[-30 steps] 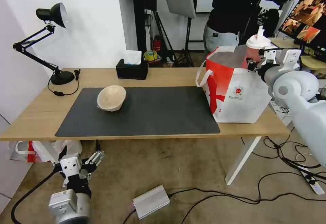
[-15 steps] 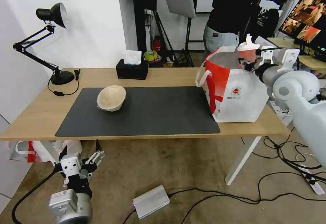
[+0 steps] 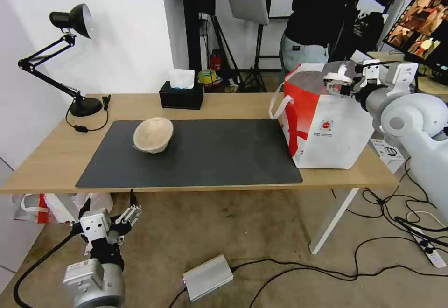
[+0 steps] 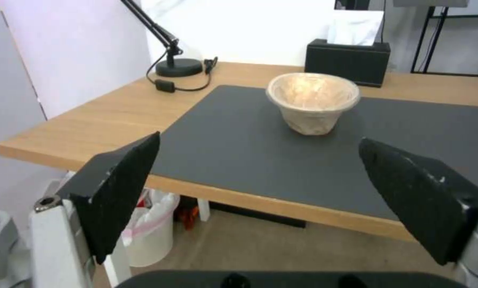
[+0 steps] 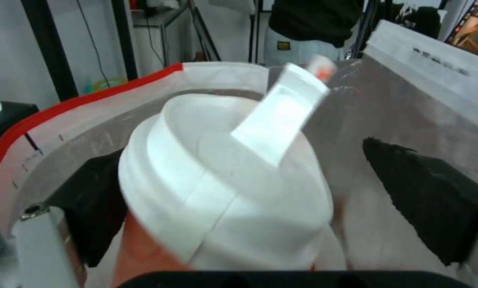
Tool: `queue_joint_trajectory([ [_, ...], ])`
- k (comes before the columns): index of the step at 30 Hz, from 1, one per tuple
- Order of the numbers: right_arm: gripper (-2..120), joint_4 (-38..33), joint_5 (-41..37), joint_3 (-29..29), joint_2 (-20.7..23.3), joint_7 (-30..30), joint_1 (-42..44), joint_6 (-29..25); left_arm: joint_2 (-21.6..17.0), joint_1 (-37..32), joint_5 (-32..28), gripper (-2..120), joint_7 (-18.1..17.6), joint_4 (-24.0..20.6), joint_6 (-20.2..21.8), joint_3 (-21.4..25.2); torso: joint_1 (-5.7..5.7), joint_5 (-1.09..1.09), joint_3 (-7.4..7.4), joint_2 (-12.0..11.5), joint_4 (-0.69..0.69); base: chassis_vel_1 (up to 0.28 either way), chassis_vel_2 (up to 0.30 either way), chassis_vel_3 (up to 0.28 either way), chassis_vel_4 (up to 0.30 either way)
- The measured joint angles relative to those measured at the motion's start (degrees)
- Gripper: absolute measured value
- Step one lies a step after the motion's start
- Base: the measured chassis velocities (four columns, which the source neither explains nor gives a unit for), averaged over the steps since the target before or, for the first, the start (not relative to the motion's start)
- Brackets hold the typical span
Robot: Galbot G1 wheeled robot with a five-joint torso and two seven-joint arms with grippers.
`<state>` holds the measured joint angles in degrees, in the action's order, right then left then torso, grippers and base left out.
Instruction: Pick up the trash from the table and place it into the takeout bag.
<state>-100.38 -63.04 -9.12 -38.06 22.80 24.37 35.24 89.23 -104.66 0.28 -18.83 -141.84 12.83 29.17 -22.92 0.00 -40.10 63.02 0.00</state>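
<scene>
While the cup (image 5: pixel 223 192) is tilted inside the bag (image 3: pixel 326 126), the right claw (image 3: pixel 343 84) is seen spread at the bag's mouth, seemingly no longer gripping it. A tipped cup could leak or snag a finger on withdrawal. On the worktop (image 3: pixel 224 105) the pulp bowl (image 3: pixel 153 134) remains, the left claw (image 3: pixel 109 219) hanging open below.

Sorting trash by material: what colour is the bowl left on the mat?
Beige, like moulded pulp; the bowl shows best in the left wrist view.
</scene>
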Motion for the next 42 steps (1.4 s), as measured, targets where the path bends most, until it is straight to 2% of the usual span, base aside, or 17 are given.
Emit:
queue_joint_trajectory([
  [26, 100, -5.32, -1.26, -2.02, 3.97, -0.76, 1.83, 0.95, 0.17, -0.89, 0.61, 100, 0.0, -1.44, -0.02, -0.07, 0.0, 0.0, 0.0, 0.0, 0.0, 0.0, 0.0, 0.0, 0.0],
  [37, 100, -6.23, -1.36, -2.84, 3.9, -2.18, 3.22, -4.78, 0.18, -0.76, 0.62, 100, 0.0, -1.44, -0.07, 0.04, 0.0, 0.0, 0.0, 0.0, 0.0, 0.0, 0.0, 0.0, 0.0],
  [41, 100, -7.26, -0.31, -3.27, 3.85, -3.82, 5.11, -11.83, 0.24, -0.77, 0.62, 100, -0.05, -1.44, -0.12, 0.1, 0.0, 0.0, 0.0, 0.0, 0.0, 0.0, 0.0, 0.0, 0.0],
  [42, 100, -7.26, -0.31, -3.27, 3.85, -3.82, 5.11, -11.83, 0.24, -0.77, 0.62, 100, -0.05, -1.44, -0.12, 0.1, 0.0, 0.0, 0.0, 0.0, 0.0, 0.0, 0.0, 0.0, 0.0],
])
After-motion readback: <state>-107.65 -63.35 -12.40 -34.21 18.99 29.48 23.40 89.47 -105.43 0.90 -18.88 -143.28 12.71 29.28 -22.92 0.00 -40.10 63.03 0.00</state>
